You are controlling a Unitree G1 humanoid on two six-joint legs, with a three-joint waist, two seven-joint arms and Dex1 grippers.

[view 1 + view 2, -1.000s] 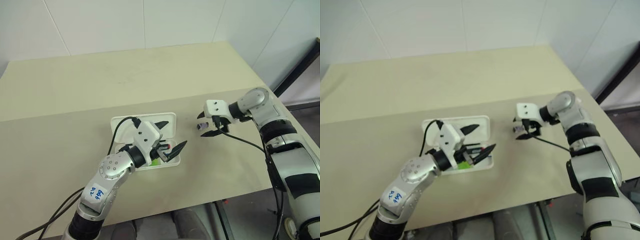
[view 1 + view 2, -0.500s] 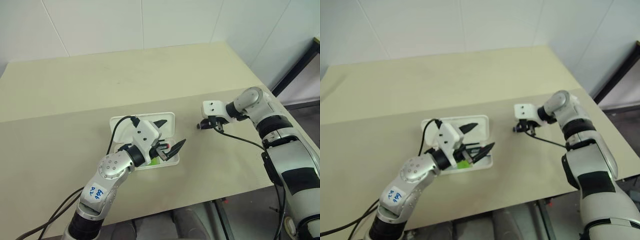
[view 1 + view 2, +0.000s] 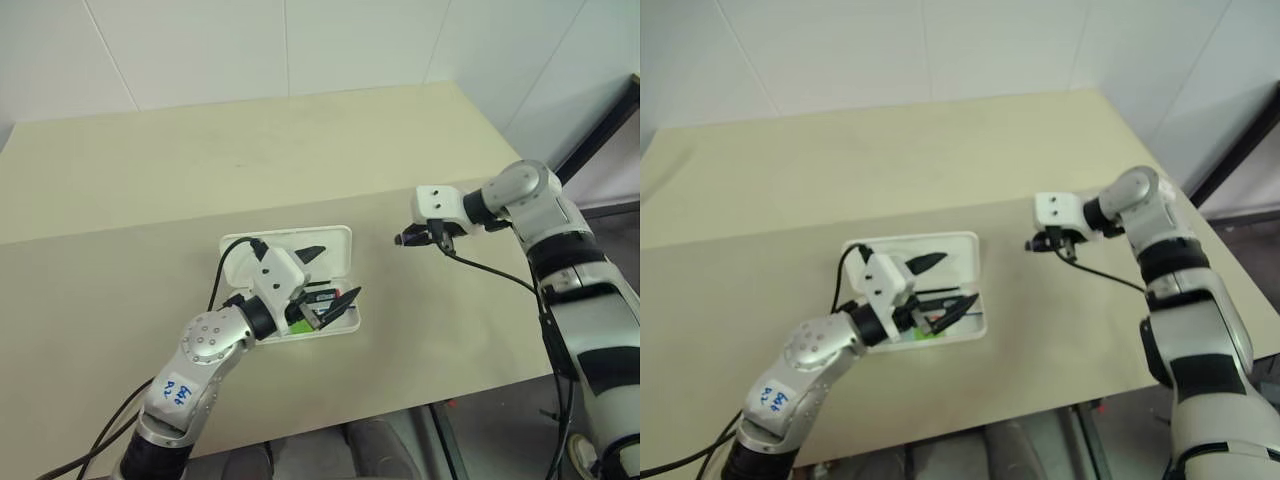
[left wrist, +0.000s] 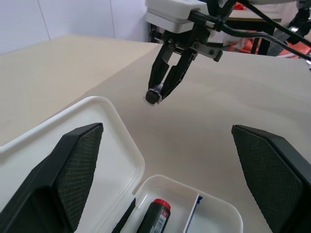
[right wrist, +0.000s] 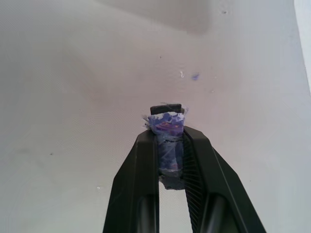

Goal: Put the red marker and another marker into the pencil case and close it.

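A: Table (image 3: 150, 190): pale beige top, matte, smooth, faintly scuffed. White panelled wall behind it, thin seams between the panels. A dark strip runs down the wall's far right.

B: And the pencil case (image 3: 335, 240)?

A: Flat white plastic, rounded corners, lying open well back from the table's front edge. Lid half lies toward the wall, tray half toward the front. Glossy rim in the left wrist view.

B: Contents?

A: Red marker (image 4: 154, 217): black barrel, red cap, round in section, lying in the tray. Green piece (image 3: 306, 324): a flat bright green rectangle beside it in the tray, partly hidden by the left claw (image 3: 328, 275).

B: State of that claw?

A: Fingers wide apart, gripping nothing. Black, wedge-shaped, with ribbed pads. It hangs over the open case, one finger above the lid, the other above the tray.

B: Right side?

A: Right claw (image 3: 404, 239) is well apart from the case, above bare table. Fingers clamped together on a small dark piece (image 5: 166, 138): short, cylinder-like, with a flat dark end and a bluish-purple mottled wrap, frayed at the edge. It sticks out past the fingertips and looks clear of the surface.

B: Anything on the table under it?

A: Tiny specks, one purplish.
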